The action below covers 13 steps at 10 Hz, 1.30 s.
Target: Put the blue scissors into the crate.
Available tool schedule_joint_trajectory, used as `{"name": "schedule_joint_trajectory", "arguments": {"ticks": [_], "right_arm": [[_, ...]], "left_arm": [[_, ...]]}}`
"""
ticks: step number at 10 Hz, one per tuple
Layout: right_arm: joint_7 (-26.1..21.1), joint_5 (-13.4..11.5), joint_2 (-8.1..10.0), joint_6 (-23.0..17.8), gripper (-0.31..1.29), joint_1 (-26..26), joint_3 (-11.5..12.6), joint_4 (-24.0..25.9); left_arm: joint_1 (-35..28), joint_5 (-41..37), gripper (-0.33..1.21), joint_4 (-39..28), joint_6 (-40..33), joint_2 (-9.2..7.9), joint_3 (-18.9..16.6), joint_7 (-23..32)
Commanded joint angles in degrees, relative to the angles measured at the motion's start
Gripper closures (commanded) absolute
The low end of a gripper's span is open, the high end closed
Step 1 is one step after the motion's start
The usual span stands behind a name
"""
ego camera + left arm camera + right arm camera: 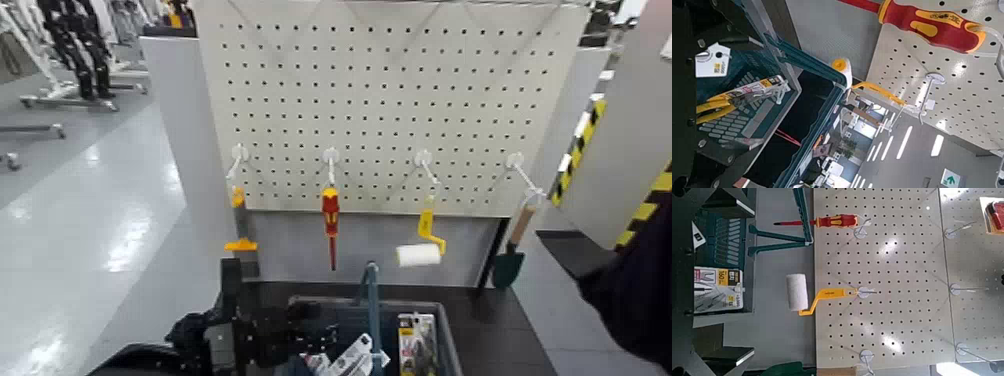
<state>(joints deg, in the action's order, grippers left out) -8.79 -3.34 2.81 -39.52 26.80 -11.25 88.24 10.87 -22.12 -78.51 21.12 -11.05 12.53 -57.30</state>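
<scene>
My left arm (190, 335): black, blocky, knuckled with small joints, a grey patch near the wrist. Left gripper (744, 92): matte black, housing dotted with round metal-coloured screw heads. Tall, flat, dark plate (232, 300) stood out in the head view. Right gripper (749, 280): black too, fingers (731, 356) wedge-shaped, angular, with paler greyish faces catching light along straight, hard edges.

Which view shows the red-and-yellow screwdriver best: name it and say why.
The right wrist view: the screwdriver appears there whole, handle and shaft, larger than in the head view. The head view also shows it whole, hanging from its hook. The left wrist view shows the handle closest, but cuts off the shaft.
</scene>
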Motion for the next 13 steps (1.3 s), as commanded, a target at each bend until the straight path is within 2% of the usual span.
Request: {"name": "schedule_joint_trajectory", "arguments": {"ticks": [1,3,4,6,8,9,11,12,13], "right_arm": [[0.0,0.0,0.0,-0.03,0.08,0.0,0.0,0.0],[0.0,0.08,0.0,-0.11,0.08,0.0,0.09,-0.09],[0.0,0.08,0.0,-0.03,0.08,0.0,0.17,-0.09],[0.0,0.26,-0.17,-0.03,0.08,0.09,0.35,-0.18],[-0.18,0.35,-0.17,-0.03,0.08,0.18,0.44,-0.26],[-0.44,0.26,-0.17,0.24,0.08,0.35,0.35,-0.09],[-1.06,0.35,-0.35,1.12,0.08,0.79,0.26,0.35],[-1.23,0.26,-0.26,1.64,0.08,0.97,0.17,0.62],[-1.32,0.26,-0.17,1.91,0.08,0.88,0.0,0.7]], "left_arm": [[-0.23,0.06,-0.03,-0.24,-0.29,0.06,0.04,0.0],[-0.85,0.41,-0.03,-0.95,-1.78,0.06,0.04,1.23],[-2.43,2.34,-0.01,-3.5,-4.68,-0.29,-0.58,4.57],[-8.49,2.34,0.03,-7.98,-13.39,-0.73,-1.55,17.05],[-13.85,3.84,0.03,-10.53,-19.89,-0.55,-2.6,24.26],[-16.58,4.45,0.03,-11.58,-23.05,0.06,-3.39,28.03],[-22.47,6.12,0.05,-12.64,-28.42,3.32,-6.64,34.8],[-24.23,10.6,0.06,-11.93,-33.16,4.37,-8.58,36.47],[-25.63,12.62,0.09,-11.32,-35.53,4.72,-9.46,37.62]]}}
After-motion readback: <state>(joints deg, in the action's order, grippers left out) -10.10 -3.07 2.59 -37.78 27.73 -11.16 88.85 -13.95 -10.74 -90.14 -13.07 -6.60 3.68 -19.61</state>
